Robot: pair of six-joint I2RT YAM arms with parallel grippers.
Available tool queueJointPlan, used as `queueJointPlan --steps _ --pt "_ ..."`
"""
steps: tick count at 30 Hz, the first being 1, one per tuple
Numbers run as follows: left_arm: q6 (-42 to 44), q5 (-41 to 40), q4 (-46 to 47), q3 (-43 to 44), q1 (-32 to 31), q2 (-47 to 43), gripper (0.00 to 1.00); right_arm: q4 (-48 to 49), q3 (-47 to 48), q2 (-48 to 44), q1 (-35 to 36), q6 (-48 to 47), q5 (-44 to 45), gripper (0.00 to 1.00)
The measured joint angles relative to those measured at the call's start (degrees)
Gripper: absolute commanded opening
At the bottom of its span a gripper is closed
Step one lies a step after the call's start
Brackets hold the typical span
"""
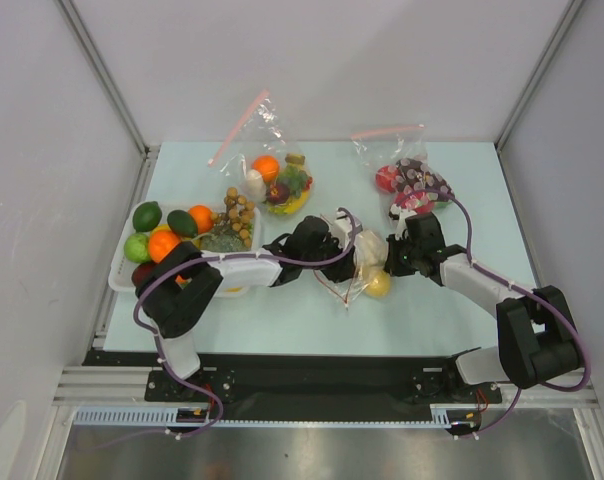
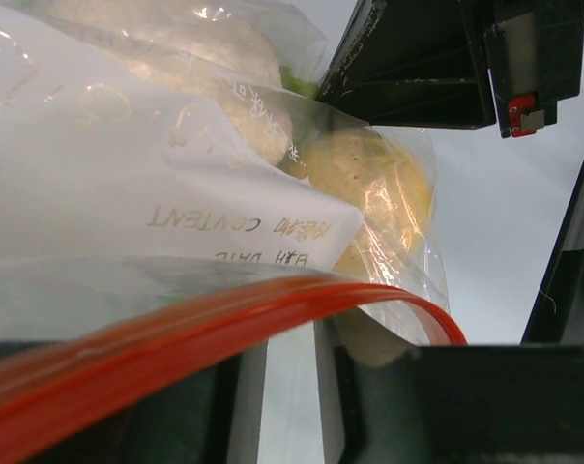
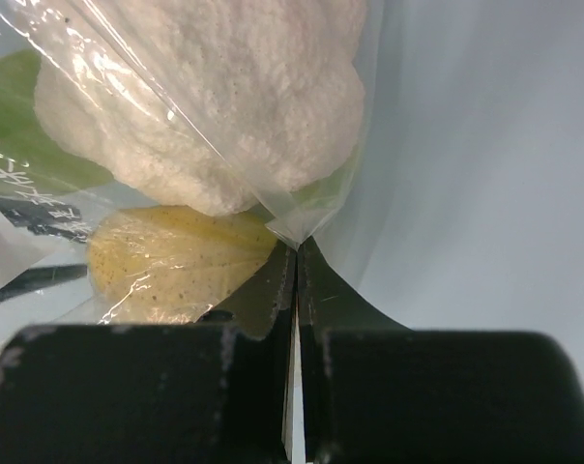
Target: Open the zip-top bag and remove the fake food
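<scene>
**Progress**
- Find the zip-top bag (image 1: 352, 282) at worktop centre, strung between the two tools.
- Note the right tool (image 3: 297, 253) at 3 o'clock of the bag, jaws pressed together on a fold of clear film.
- Note the left tool (image 1: 340, 247) at 9 o'clock of the bag, jaws standing apart. Film and the red-orange zip rim (image 2: 224, 329) drape across the gap, with no pinch seen there.
- Note the rim parted; shows as a V in the top external view.
- Judge opening done and removal not begun, with the fake food (image 1: 378, 285) inside the film. Leaves lifting out each piece.

**Counts**
- Count three bags: one with the red-orange rim, plus two pink-strip bags, at 12 o'clock (image 1: 277, 175) and 1 o'clock (image 1: 407, 180), neither held by a tool.
- Inside the task bag, count:
  - one white leafy head (image 3: 224, 106)
  - one yellow round fruit (image 3: 176, 266)
  - one green piece (image 3: 21, 116), mostly hidden
  - possibly more out of sight
- Count one white label (image 2: 176, 213) on the bag.
- Count one white tray (image 1: 118, 272) at 9 o'clock, holding:
  - two oranges (image 1: 163, 244)
  - three green fruits (image 1: 147, 215)
  - one brown bumpy cluster (image 1: 240, 212)
  - others too crowded to count
- Count two arms, two tools.
</scene>
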Motion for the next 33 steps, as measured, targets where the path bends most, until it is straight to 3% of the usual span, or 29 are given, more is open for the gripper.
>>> queueJointPlan --steps 1,6,12,33 --pt "0.1 0.0 0.0 0.0 0.0 0.1 0.19 0.0 0.0 0.0 0.0 0.0 0.0 0.00" --pt "0.7 -0.1 -0.8 0.1 0.1 0.1 0.01 -0.1 0.0 0.0 0.0 -0.2 0.0 0.00" --pt "1.6 -0.4 -2.0 -0.6 0.4 -1.0 0.00 -0.2 0.0 -0.2 0.0 -0.2 0.0 0.00" --pt "2.6 -2.6 -9.6 -5.8 2.8 -18.0 0.00 -0.1 0.0 -1.1 0.0 0.2 -2.2 0.00"
